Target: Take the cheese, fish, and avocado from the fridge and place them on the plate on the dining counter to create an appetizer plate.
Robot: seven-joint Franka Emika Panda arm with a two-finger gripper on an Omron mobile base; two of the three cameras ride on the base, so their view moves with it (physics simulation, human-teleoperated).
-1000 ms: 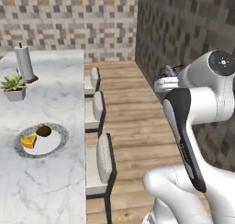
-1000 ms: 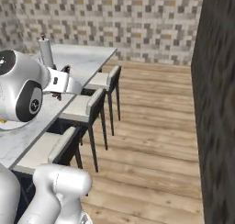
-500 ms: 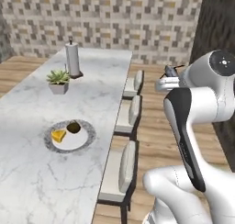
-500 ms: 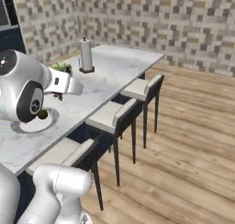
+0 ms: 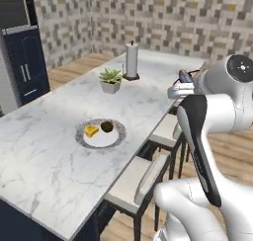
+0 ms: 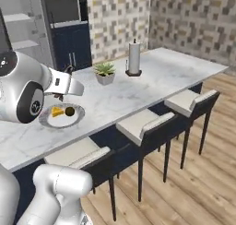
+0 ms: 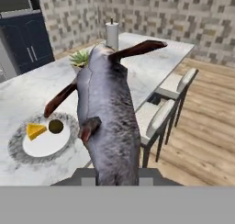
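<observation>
Clenched on the fish [image 7: 108, 122], the gripper [image 5: 181, 83] hangs above the stool side of the dining counter [image 5: 44, 151], its fingertips showing on either side of the fish in the hand view. That grey fish has reddish-brown fins and tail and stands lengthwise along the gripper, head pointing away from it. In the left base view the gripper sits at the end of the white arm, over the counter's near edge, with a little of the dark fish tip poking out past it.

Ahead of the gripper and to its left lies the plate [image 5: 100, 134], white in the middle with a grey speckled rim, flat on the marble top. On it the cheese [image 5: 91, 131], a yellow-orange wedge, lies just beside the avocado [image 5: 106, 126], a dark rounded fruit; the two are close, and I cannot tell whether they touch.

Farther along the counter beyond the gripper stand a potted plant [image 5: 110, 80] in a pale pot and an upright paper towel roll [image 5: 131, 60] on a dark base. Padded stools [image 6: 143, 126] line the counter's edge below the gripper. No writing or label is legible on anything.
</observation>
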